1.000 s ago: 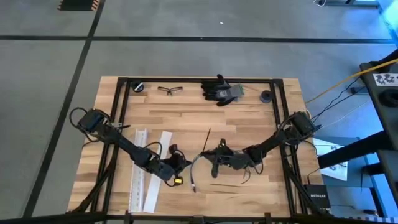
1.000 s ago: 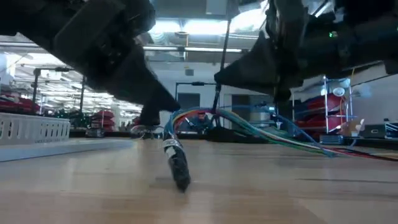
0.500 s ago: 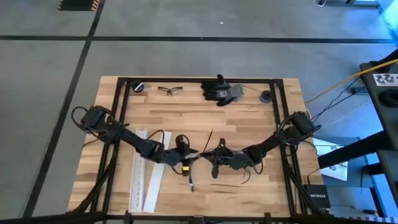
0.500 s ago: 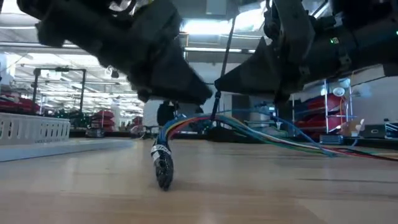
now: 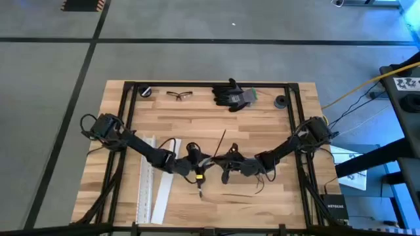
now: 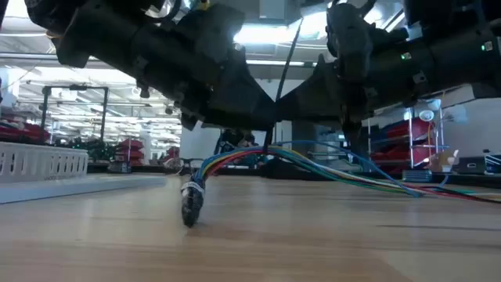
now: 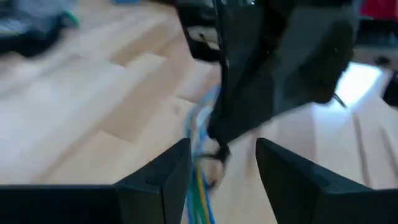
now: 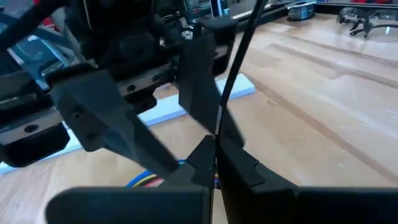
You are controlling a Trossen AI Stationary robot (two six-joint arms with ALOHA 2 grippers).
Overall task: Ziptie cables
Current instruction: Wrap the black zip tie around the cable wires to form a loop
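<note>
Several cables (image 6: 313, 160): thin, multicoloured strands, fanned over wood.
Right gripper (image 8: 214, 163): pinched tight on slim black ziptie (image 5: 218, 141).
Left gripper (image 7: 214, 158): jaws apart, above the cables.

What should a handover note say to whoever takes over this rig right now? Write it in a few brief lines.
Right gripper: shut on the zip tie, a thin black strip, at mid-table.
Left gripper: open, fingers above the cables, meeting the right gripper.
Cables: lifted at the middle, one end hanging to the table.
Done: bundle gathered, tie held.
Left: whether the tie is looped is not visible; close and tighten it.
</note>
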